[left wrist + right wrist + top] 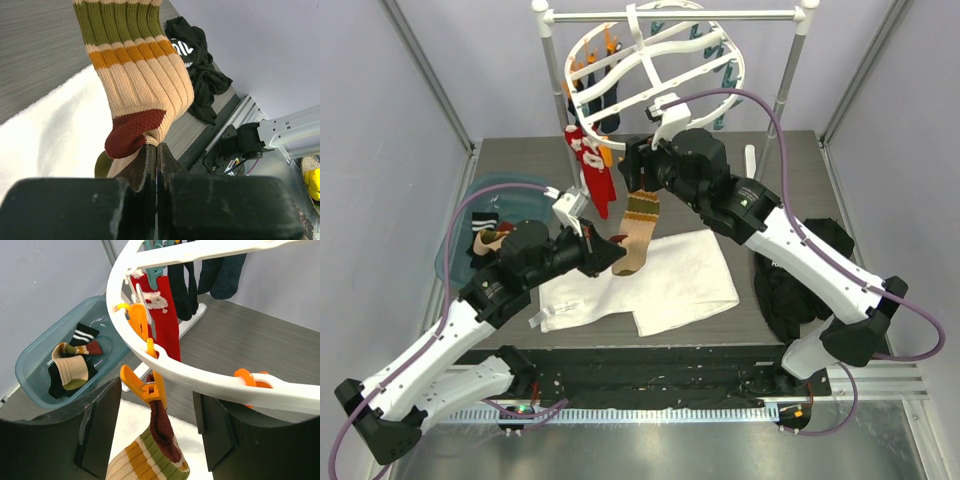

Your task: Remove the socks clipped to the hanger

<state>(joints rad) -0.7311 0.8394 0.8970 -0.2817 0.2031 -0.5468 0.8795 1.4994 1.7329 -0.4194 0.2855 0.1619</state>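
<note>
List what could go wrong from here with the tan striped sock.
The left gripper pinches only a thin fold of the tan ribbed sock near its dark red heel; it may slip when pulled.
The orange plastic clip grips the cuff, so pulling could tilt the white plastic oval hanger or drag it along the grey metal rail.

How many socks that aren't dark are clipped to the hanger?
2. The red sock hangs at the hanger's left rim; the striped tan sock hangs beside it, its lower end pinched by the left gripper. Others may hide behind the right arm.
</note>
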